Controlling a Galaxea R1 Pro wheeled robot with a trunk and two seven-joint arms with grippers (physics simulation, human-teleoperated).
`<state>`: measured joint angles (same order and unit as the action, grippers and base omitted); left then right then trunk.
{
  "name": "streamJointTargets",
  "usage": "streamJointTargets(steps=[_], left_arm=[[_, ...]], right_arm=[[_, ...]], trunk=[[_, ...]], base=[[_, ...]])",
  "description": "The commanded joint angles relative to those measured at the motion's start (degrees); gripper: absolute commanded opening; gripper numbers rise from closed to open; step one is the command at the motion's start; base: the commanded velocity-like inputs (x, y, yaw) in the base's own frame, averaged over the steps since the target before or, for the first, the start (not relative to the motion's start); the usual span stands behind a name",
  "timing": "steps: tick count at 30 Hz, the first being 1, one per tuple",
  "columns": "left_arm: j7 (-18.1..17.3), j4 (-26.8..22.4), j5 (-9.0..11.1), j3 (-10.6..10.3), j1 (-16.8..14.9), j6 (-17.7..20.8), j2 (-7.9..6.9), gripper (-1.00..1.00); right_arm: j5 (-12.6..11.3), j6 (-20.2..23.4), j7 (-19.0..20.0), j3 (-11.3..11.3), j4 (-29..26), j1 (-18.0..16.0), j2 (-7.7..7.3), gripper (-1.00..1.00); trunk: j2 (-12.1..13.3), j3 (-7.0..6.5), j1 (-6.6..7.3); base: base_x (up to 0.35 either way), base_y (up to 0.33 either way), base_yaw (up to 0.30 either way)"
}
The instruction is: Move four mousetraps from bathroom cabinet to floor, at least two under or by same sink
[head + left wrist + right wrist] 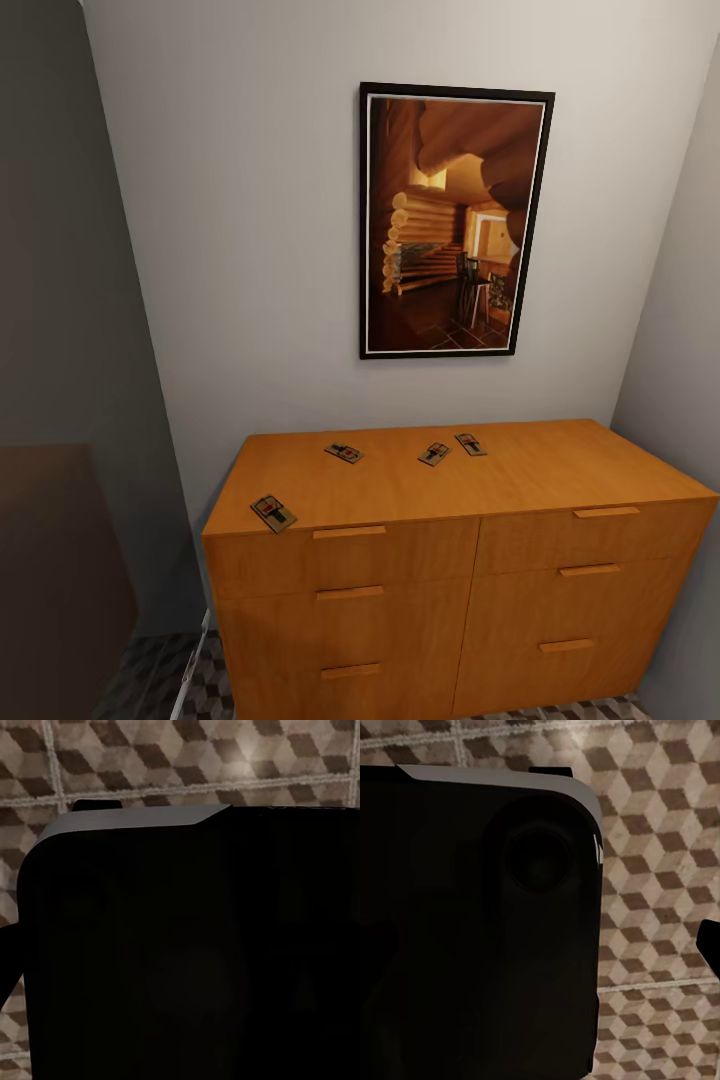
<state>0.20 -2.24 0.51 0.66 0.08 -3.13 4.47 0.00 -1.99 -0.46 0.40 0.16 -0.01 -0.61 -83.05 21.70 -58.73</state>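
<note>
Head view shows the cabinet [450, 560] against a white wall, under a framed picture [455, 220]. Four mousetraps lie on its flat top: one near the front left corner [273, 513], three further back [344, 453] [434, 454] [470, 444]. Wrist views show the cube-pattern floor [660, 870] behind dark robot parts; I cannot tell how either claw stands.

Dim, soft light; sharp renders, wrist views heavily shadowed

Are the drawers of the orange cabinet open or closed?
Closed. Every drawer front on the cabinet sits flush, no gaps. The four mousetraps lie on top.
</note>
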Motion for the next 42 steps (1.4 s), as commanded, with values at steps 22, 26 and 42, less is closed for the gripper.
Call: streamJointTargets(steps=[22,26,42], left_arm=[[0.06,-0.02,0.10,0.05,0.01,-0.04,0.01,1.00],[0.06,0.02,0.10,0.05,0.01,-0.04,0.01,1.00],[0.06,0.01,0.10,0.05,0.01,-0.04,0.01,1.00]], right_arm=[[0.00,-0.21,-0.05,0.04,0.02,-0.01,0.00,1.00],[0.00,-0.21,-0.06,0.04,0.02,-0.01,0.00,1.00],[0.00,-0.21,-0.05,0.04,0.02,-0.03,0.00,1.00]], trunk=[[5.99,-2.65,3.29],[7.60,-3.37,4.17],[14.01,-6.24,7.69]], base=[[0.000,0.000,0.000],[0.000,0.000,0.000],[0.000,0.000,0.000]])
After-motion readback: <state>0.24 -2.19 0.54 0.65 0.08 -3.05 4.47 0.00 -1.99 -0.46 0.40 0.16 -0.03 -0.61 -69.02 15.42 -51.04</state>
